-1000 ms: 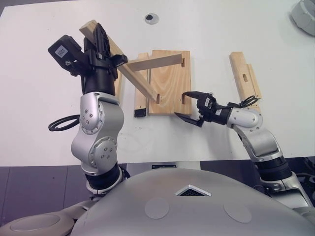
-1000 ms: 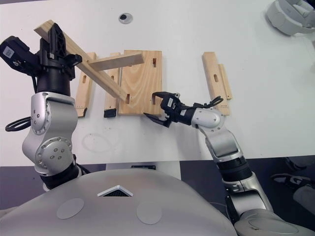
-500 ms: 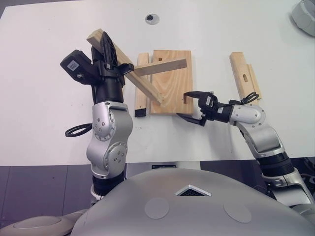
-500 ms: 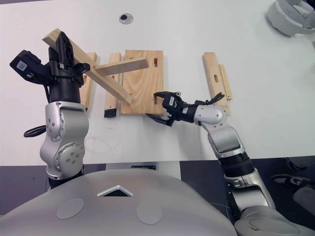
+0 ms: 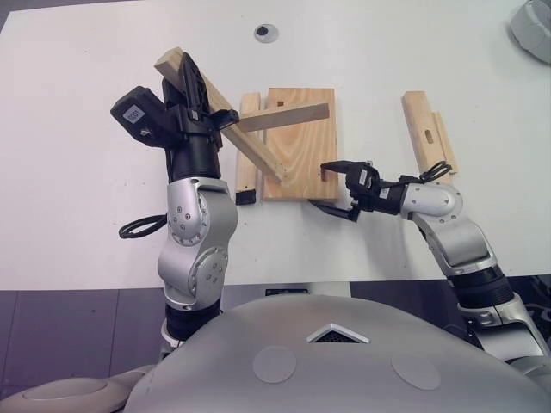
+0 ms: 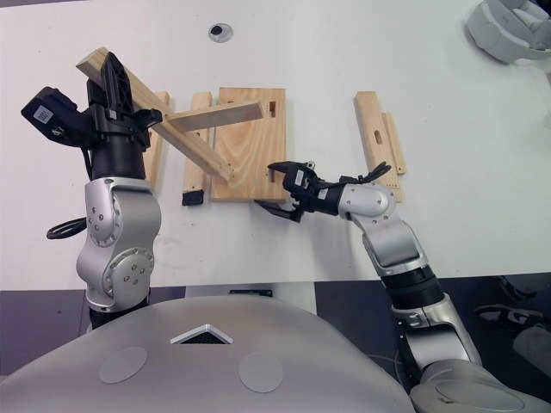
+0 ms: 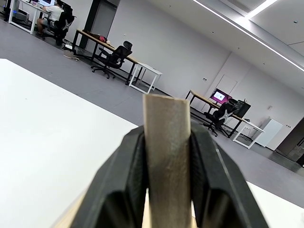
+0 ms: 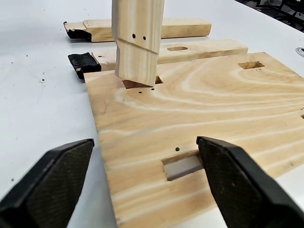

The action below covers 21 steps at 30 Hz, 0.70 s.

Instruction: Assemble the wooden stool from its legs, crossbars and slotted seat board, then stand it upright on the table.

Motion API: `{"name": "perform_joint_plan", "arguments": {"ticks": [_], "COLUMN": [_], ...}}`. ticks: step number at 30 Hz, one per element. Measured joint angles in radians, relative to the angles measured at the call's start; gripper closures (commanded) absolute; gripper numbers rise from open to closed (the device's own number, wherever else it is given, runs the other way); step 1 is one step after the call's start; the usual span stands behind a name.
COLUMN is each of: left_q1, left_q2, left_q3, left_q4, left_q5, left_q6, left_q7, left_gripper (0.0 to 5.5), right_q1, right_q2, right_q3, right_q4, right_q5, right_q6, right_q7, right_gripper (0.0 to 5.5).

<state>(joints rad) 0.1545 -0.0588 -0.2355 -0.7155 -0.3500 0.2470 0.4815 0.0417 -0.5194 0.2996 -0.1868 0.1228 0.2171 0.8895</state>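
Note:
My left gripper [image 5: 191, 84] is shut on the upper end of a wooden leg [image 5: 250, 146], held slanted above the table. A crossbar [image 5: 288, 114] sticks out of that leg to the right. The leg's lower end [image 8: 137, 42] rests at a slot in the seat board [image 5: 301, 151], which lies flat. The leg's top [image 7: 167, 142] shows between the left fingers [image 7: 121, 190]. My right gripper [image 5: 337, 185] is open, its fingers [image 8: 52, 180] straddling the board's near right edge.
A second leg [image 5: 247, 163] lies flat left of the board, a third [image 6: 153, 151] behind my left arm. A leg with a crossbar [image 5: 424, 131] lies at the right. A round hole [image 5: 265, 33] is at the table's far side, a white object [image 5: 534, 26] at the far right corner.
My left arm has moved slightly to the right, carrying the leg while its lower end has stayed at the board's slot. The right gripper has edged slightly toward the board.

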Motion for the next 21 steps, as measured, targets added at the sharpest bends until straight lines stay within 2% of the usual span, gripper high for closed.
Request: {"name": "perform_joint_plan", "arguments": {"ticks": [15, 21], "left_q1": [-0.008, -0.06], "left_q2": [0.001, 0.006], "left_q3": [-0.025, -0.083], "left_q4": [0.022, 0.082], "left_q5": [0.051, 0.147], "left_q6": [-0.019, -0.034], "left_q7": [-0.008, -0.015], "left_gripper": [4.48, 4.48], "right_q1": [0.0, -0.002], "right_q2": [0.002, 0.012], "right_q3": [0.016, 0.02], "right_q4": [0.008, 0.008], "right_q5": [0.0, 0.0], "right_q6": [0.005, 0.005], "right_q7": [0.0, 0.0], "right_gripper": [1.46, 1.46]}}
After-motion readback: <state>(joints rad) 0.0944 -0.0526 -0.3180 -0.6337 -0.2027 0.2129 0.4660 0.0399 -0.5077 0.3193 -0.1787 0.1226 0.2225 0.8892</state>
